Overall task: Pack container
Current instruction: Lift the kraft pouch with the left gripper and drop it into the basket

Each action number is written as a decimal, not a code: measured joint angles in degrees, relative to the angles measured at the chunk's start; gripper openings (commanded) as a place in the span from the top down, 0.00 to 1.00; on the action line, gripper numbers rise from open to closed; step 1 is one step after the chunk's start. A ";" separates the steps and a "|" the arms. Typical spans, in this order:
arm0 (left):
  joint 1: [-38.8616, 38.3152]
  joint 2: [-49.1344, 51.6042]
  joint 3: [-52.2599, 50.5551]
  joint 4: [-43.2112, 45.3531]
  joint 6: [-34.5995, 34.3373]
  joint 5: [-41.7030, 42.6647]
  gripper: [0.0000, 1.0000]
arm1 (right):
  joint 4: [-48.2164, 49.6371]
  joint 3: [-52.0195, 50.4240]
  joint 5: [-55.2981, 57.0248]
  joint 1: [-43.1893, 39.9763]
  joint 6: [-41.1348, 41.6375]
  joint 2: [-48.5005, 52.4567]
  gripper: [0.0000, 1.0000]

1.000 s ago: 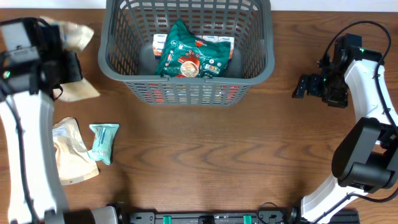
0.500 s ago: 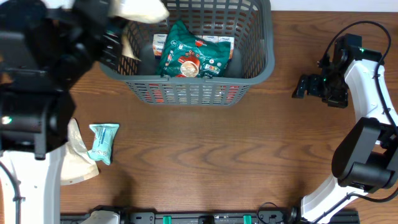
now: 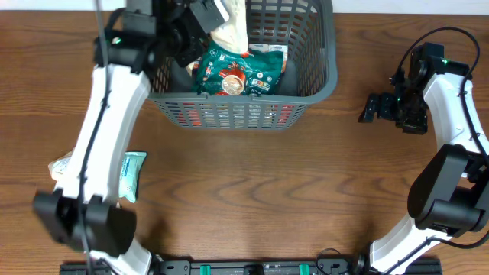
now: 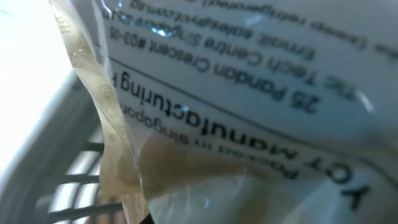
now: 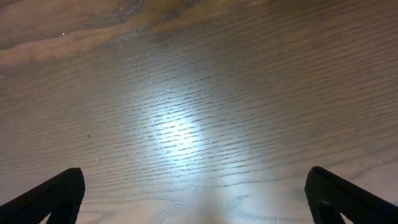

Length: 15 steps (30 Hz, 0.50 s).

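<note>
The container (image 3: pixel 330 75), a dark grey lattice basket, stands at the back middle of the table. In it lie a green packet (image 3: pixel 231 72) and an orange-and-white packet (image 3: pixel 275 52). My left gripper (image 3: pixel 202 17) is shut on a cream packet (image 3: pixel 231 29) and holds it over the container's left half. In the left wrist view that cream packet (image 4: pixel 249 93), with black print, fills the frame and hides my fingers; the container's wall (image 4: pixel 62 180) shows at the left. My right gripper (image 3: pixel 370 107) stands open above bare wood at the right, its fingertips (image 5: pixel 62 193) wide apart.
A teal packet (image 3: pixel 132 174) lies on the table at the front left. Beside it a beige packet (image 3: pixel 64 163) is partly hidden under my left arm. The wooden table (image 3: pixel 275 191) stretches between the two arms.
My left arm has swung from the table's left edge up and right, carrying the cream packet over the container. The right arm has not moved.
</note>
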 measured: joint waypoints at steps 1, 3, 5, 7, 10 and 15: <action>0.00 1.29 0.00 0.00 0.28 -0.02 0.94 | -0.02 0.00 0.00 0.00 -0.04 0.00 0.01; 0.00 3.37 0.00 -0.15 0.79 -0.04 0.91 | -0.04 0.00 0.00 0.00 -0.07 0.00 0.01; 0.00 4.98 0.00 -0.50 1.18 -0.07 0.84 | -0.04 0.00 0.00 0.00 -0.07 0.00 0.01; 0.00 6.03 0.00 -1.40 1.18 -0.46 0.76 | -0.11 0.00 0.00 0.00 -0.07 0.00 0.01; 0.00 6.95 0.00 -3.21 1.49 -1.84 0.69 | -0.13 0.00 0.00 0.00 -0.09 0.00 0.01; 0.00 7.15 0.00 -5.66 1.79 -3.13 0.50 | -0.15 0.00 0.00 0.00 -0.09 0.00 0.01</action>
